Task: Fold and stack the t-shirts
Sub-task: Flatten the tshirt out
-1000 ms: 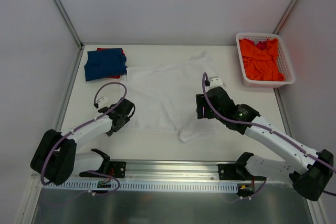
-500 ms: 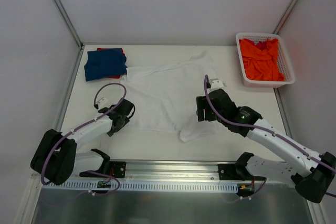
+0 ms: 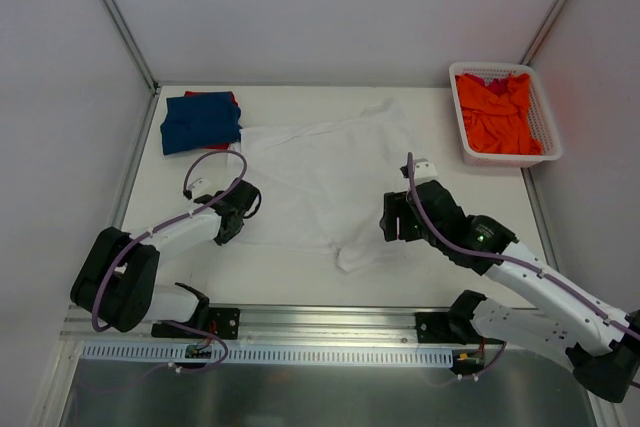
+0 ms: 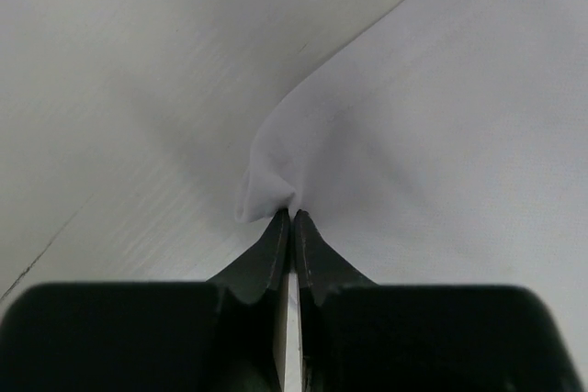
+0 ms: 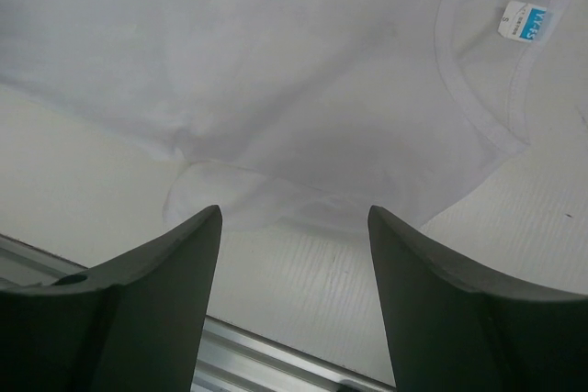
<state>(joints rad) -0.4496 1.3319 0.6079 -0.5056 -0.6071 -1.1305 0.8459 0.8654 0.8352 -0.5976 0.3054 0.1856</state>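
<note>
Two done, two left — white shirt flat and unfolded

Two of the four shirts look finished: the blue shirt [image 3: 200, 122] lies folded on top of the red shirt [image 3: 212, 95] at the far left corner of the surface [image 3: 290, 277]. The orange shirt [image 3: 495, 112] sits bunched in the basket [image 3: 551, 143] at the far right, and I judge it has not been started. The white shirt [image 3: 310, 177] is spread open in the middle of the surface between my two arms, with no fold in it that I can see. So I put the task at about halfway, with this shirt at its very first fold.

My left tool [image 4: 291, 218] is pressed together on a small peak of the white shirt's cloth at its near left corner; the wrist view shows the fabric drawn into the tips. My right tool [image 5: 294, 213] stands spread and holds nothing. It is high over the near right part of the shirt, where the near sleeve [image 5: 266, 199] lies crumpled just ahead of it.

The shirt lies crosswise. The collar [image 5: 469, 98] with its label [image 5: 524, 21] shows in the right wrist view, so I read the neck as pointing right and the hem as pointing left, toward the stack. The long axis runs left to right across the surface — one sleeve reaches to the far side, the other toward me.
</note>
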